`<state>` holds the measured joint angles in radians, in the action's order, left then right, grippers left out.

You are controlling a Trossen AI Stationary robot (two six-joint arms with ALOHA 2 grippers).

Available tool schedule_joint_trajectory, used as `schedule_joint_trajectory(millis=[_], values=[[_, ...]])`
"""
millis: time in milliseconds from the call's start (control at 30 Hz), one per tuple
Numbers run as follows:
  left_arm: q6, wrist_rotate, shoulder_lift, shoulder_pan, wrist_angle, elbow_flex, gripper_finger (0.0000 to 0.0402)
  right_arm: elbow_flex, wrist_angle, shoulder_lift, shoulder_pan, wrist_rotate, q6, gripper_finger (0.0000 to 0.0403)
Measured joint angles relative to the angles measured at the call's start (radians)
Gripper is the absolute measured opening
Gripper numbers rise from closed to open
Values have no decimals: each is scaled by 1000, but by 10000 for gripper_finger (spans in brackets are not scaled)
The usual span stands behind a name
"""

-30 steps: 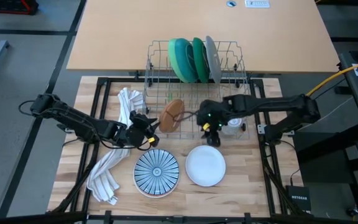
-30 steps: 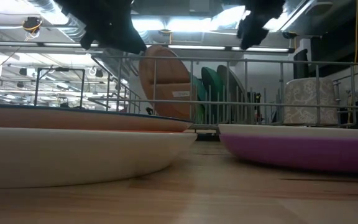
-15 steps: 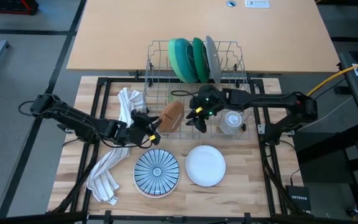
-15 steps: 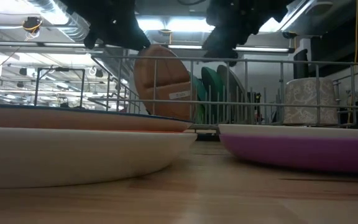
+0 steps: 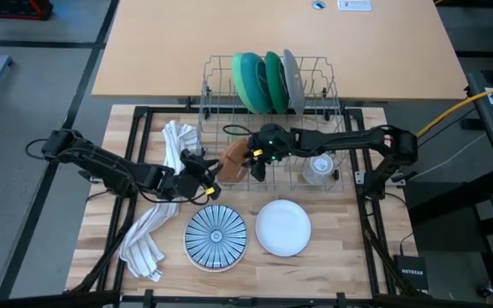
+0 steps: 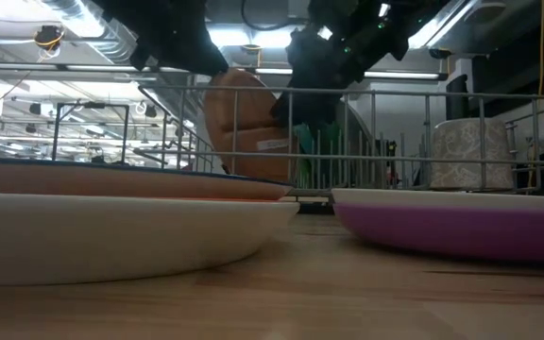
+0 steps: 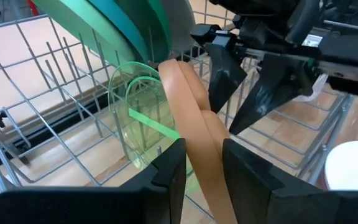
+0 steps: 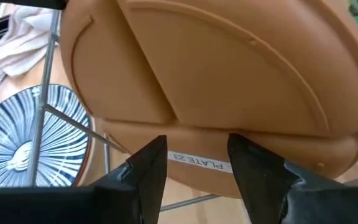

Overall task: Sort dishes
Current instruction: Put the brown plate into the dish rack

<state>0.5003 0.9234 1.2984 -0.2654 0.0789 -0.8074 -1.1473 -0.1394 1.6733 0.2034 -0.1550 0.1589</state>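
The orange plate stands tilted on edge in the wire rack, its rim pinched between the left pincer's fingers. The right pincer, partly open and empty, hangs just beside the plate's far face.

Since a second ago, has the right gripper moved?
Yes. In the high view the right gripper has swung from beside the clear glass cup toward the left arm's side, along the wire rack, reaching the orange plate.
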Motion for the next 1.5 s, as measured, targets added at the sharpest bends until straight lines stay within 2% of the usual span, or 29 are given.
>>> schedule_joint_trajectory(millis=[200, 467, 700, 967, 1200, 1367, 1500], values=[[25, 1, 0, 1, -43, 0, 94, 0, 33, 0, 0, 18, 1, 179], [134, -1, 0, 38, -50, 0, 94, 0, 45, 0, -1, 162, -1, 179], [155, -15, 0, 75, -81, 0, 94, 0, 44, 0, -1, 177, -1, 179], [155, -15, 0, 132, -105, 0, 94, -1, 80, 0, 2, 318, 21, 179], [155, -17, 0, 183, -121, 0, 94, -1, 81, 0, 1, 321, 23, 179], [140, -101, 0, 197, -122, 0, 94, -1, 79, 0, 0, 273, 29, 179], [115, -113, 0, 197, -122, 0, 94, -1, 75, 0, 0, 231, 71, 179]])
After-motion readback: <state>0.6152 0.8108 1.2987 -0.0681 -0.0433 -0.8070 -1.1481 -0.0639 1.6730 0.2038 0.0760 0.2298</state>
